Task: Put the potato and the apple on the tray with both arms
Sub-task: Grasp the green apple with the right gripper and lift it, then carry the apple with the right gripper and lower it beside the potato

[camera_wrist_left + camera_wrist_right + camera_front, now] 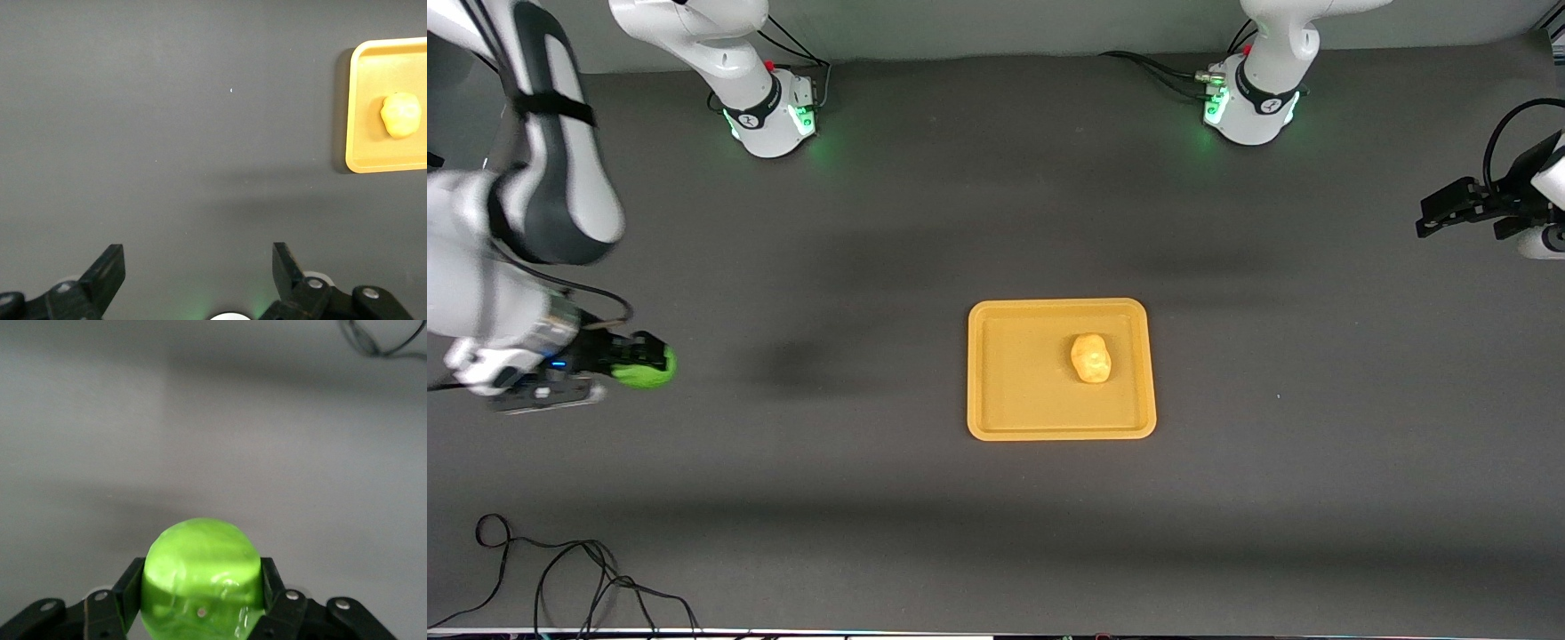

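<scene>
The right gripper [640, 363], at the left edge of the front frame about halfway down, is pinching the apple [646, 370]; in the right wrist view the green fruit [202, 580] fills the gap between the two black fingers [128, 588], which press on its sides. It is held over bare dark table [827, 498], well apart from the tray [996, 418], which lies just right of the frame's centre. The potato [1091, 358] already rests in the tray, in its right half and clear of the rim. The left gripper [1449, 213] waits at the upper right edge of the front frame, over the table at the left arm's end; its wrist view shows the fingers [107, 270] spread wide with nothing between them, and the tray [353, 133] with the potato [401, 115] at that picture's upper right. So half the job looks done: the potato is placed, while the apple is gripped but has yet to be carried to the tray, set down in the free half and released.
</scene>
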`<state>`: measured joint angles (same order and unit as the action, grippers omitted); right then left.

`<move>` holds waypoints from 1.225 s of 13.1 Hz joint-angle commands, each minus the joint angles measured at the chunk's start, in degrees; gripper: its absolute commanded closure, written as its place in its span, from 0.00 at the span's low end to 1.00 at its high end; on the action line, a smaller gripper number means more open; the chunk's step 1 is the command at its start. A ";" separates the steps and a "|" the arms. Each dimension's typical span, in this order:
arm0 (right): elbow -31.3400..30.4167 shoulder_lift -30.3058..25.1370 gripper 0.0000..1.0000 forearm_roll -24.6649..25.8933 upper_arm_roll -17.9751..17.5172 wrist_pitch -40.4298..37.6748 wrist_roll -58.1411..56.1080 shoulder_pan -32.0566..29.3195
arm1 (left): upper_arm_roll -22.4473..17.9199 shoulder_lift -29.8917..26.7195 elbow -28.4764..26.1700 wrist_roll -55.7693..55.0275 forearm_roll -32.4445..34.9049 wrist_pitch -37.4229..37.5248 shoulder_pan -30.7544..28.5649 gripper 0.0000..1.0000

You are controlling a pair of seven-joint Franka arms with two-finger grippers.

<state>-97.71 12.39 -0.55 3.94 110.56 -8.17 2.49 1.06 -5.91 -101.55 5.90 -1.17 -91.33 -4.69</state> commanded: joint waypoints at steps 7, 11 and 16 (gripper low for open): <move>32.72 18.34 0.68 3.18 -0.34 -15.72 28.33 22.18 | 0.08 -1.04 -0.93 1.04 -0.59 -0.42 0.29 0.02; 45.74 31.62 0.71 3.01 -0.69 -14.24 48.64 34.40 | 0.08 -1.04 -0.93 1.04 -0.59 -0.34 0.38 0.02; 46.47 38.58 0.77 3.62 -4.74 -2.82 65.18 41.96 | 0.08 -0.95 -1.02 1.04 -0.59 -0.42 0.38 0.02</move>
<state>-55.15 47.40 1.97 -0.14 106.28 51.59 42.54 1.33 -5.91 -101.61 5.96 -1.32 -91.38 -4.57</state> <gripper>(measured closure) 0.269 0.018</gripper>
